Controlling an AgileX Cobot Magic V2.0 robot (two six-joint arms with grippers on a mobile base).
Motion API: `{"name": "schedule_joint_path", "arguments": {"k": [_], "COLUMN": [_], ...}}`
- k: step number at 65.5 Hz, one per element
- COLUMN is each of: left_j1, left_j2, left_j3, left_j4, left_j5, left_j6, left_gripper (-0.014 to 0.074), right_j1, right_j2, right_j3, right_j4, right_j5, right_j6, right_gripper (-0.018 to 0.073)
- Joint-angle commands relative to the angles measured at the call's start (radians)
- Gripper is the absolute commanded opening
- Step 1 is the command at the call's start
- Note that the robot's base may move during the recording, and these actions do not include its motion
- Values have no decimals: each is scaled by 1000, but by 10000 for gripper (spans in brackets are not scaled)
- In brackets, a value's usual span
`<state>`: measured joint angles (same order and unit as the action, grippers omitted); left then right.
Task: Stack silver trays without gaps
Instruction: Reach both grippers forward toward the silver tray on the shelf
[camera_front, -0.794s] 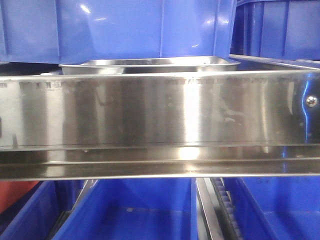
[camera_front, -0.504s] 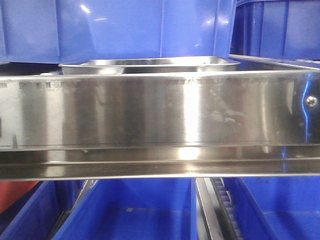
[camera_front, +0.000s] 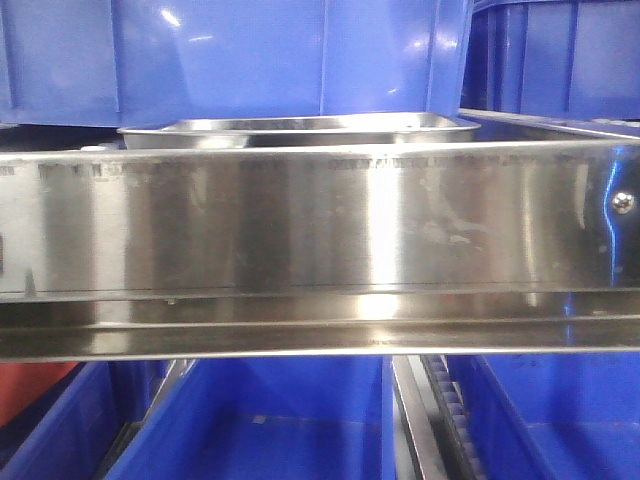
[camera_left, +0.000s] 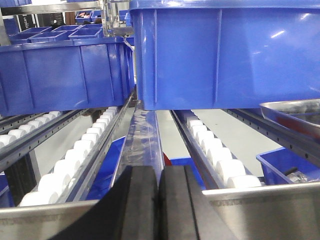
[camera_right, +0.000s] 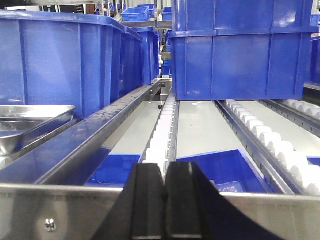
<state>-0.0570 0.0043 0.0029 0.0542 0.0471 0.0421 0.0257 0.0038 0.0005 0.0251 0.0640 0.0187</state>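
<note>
You've got a brushed-steel front rail (camera_front: 300, 220) across the near side, a screw (camera_front: 623, 202) at its right end, blue bins (camera_front: 250, 60) on the level behind it and lower bins (camera_front: 290, 420) underneath. The wrist views give you white roller tracks (camera_left: 215, 152) and a steel divider rail (camera_right: 90, 140) running near to far, with a pale grey surface (camera_right: 200, 125) between them. Far left there's more racking (camera_left: 45, 34) loaded with bins, and bright glare spots (camera_front: 170, 17) sit on the bin walls.

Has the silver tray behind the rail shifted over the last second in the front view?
No. The silver tray keeps its place above the shelf rail, its right corner still equally far left of the screw.
</note>
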Motion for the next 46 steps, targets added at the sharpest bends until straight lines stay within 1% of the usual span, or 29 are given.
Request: {"name": "schedule_joint_path", "arguments": {"k": [1, 2, 3, 10, 15, 20, 24, 27, 29, 31, 34, 37, 46], "left_j1": [-7, -7, -7, -7, -7, -7, -7, -7, -7, -7, -7, -7, -7], "left_j2": [-4, -4, -4, -4, -4, -4, -4, -4, -4, -4, -4, 2, 84], "left_j3": [-3, -3, -3, -3, -3, -3, -20, -58, -83, -109, -164, -213, -359], "left_j4": [-5, -5, -5, -5, -5, -5, -5, -5, -5, -5, -5, -5, -5], "left_j5": [-42, -42, -71, -149, -240, -314, -334, -313, -291, -278, -248, -221, -120], "left_j6": [5, 5, 5, 5, 5, 5, 5, 5, 5, 5, 5, 5, 5], "left_gripper": [10, 10, 10, 10, 10, 10, 10, 10, 10, 10, 10, 10, 10], "right_j1": [-4, -4, -4, -4, -4, -4, -4, -4, -4, -4, -4, -4, -4], "right_j2": [-4, -4, -4, -4, -4, -4, -4, -4, -4, -4, -4, -4, 82], "right_j3": [-1, -1, -1, -1, -1, -1, -12, -65, -104, -147, -229, -309, -507], "right_j4": [2, 2, 2, 2, 2, 2, 2, 2, 2, 2, 2, 2, 2], "right_j5": [-58, -58, -78, -179, -329, -508, -569, -549, -513, -462, -336, -239, -36], "right_j6": [-3, -3, -3, -3, -3, -3, -3, 0, 10, 18, 18, 18, 18], "right_gripper": [-78, -78, -78, -78, -78, -78, -78, -78, -78, -78, -78, -78, -78]}}
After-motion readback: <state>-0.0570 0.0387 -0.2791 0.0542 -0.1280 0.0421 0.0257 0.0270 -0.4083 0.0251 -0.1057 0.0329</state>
